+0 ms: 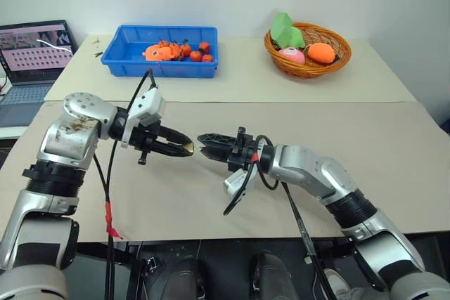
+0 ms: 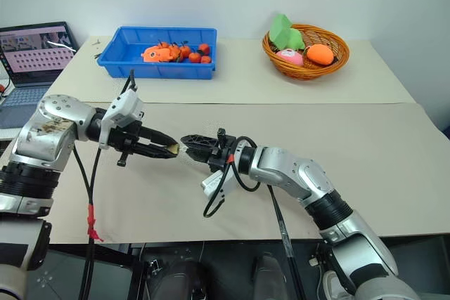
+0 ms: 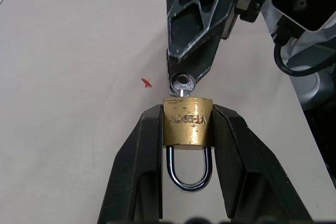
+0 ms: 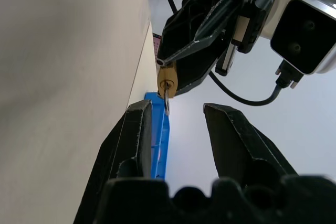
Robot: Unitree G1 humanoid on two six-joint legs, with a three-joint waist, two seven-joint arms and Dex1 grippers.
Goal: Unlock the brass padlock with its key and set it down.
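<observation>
Surface: beige counter (image 1: 365, 145), white wall behind.
Left fingers (image 3: 186, 129): clenched on small gold-yellow brass padlock (image 3: 187, 123), silvery key (image 3: 182, 83) inserted.
Right fingers (image 4: 176, 116): parted, just before key.
Unclear: whether they touch it.

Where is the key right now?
The key sits in the bottom of the brass padlock, which the left gripper clamps above the table's middle; the right gripper is just in front of it.

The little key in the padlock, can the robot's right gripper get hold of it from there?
Probably yes. The key sticks out of the brass padlock, which the left gripper clamps, and the right gripper faces it with open jaws and nothing between.
</observation>
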